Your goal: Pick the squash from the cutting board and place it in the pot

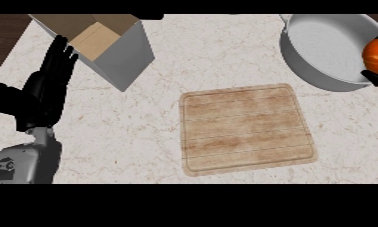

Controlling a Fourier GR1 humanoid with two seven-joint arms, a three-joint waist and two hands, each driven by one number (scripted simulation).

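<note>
The orange squash (371,55) shows only as a sliver at the right edge, over the rim of the grey pot (310,66) at the upper right. A black bit of my right hand (370,77) sits just below the squash, mostly cut off by the view's edge, so how it holds the squash is hidden. The wooden cutting board (246,128) lies bare in the middle of the counter. My left hand (46,88) rests open at the left, fingers straight and pointing up.
An open cardboard box (111,46) with grey sides stands at the upper left, close to my left hand's fingertips. The counter (214,51) is pale marble; its dark edge shows at the far upper left.
</note>
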